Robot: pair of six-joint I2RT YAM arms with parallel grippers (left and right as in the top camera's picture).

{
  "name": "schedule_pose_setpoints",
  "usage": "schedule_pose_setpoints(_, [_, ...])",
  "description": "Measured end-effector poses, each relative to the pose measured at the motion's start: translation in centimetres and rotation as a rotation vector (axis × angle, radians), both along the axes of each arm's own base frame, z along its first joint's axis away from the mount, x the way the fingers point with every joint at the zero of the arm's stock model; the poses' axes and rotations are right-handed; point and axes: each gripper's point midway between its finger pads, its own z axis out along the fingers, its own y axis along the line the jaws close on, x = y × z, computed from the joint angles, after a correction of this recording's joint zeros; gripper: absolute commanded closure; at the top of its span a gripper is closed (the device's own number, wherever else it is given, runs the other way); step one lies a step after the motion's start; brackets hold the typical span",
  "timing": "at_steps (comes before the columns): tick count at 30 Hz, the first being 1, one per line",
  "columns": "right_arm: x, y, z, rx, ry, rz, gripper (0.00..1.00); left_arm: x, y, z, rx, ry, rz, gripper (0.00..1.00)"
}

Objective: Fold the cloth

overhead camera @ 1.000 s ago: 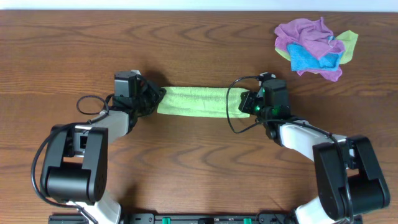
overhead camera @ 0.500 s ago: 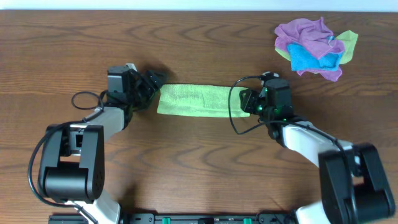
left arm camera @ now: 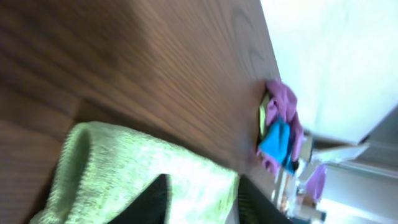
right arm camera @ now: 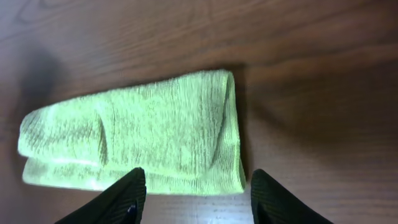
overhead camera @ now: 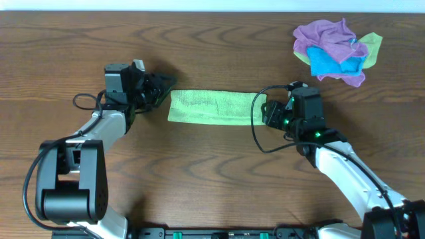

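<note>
A lime-green cloth lies on the table as a long folded strip between my two arms. My left gripper is open and empty just off the strip's left end, and the cloth shows between its fingers in the left wrist view. My right gripper is open and empty at the strip's right end. In the right wrist view the cloth lies just ahead of the open fingers, apart from them.
A heap of purple, blue and yellow cloths sits at the back right of the wooden table. It also shows far off in the left wrist view.
Both grippers have let go of the cloth ends and drawn back, the left one upward and the right one to the right. The strip now lies flat on the table.
</note>
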Motion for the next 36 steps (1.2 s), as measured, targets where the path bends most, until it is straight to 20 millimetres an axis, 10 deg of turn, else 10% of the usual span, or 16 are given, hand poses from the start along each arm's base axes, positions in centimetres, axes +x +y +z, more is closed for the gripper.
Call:
schedule_pose_setpoints(15, [-1.1,0.4,-1.3,0.132,0.134,-0.129,0.3,-1.9,-3.9,-3.3,0.173,0.075,-0.019,0.94])
schedule_pose_setpoints(36, [-0.3,1.3,-4.3,0.167,0.185,-0.126,0.29,-3.5,-0.4,-8.7,0.438,0.18,0.009,0.94])
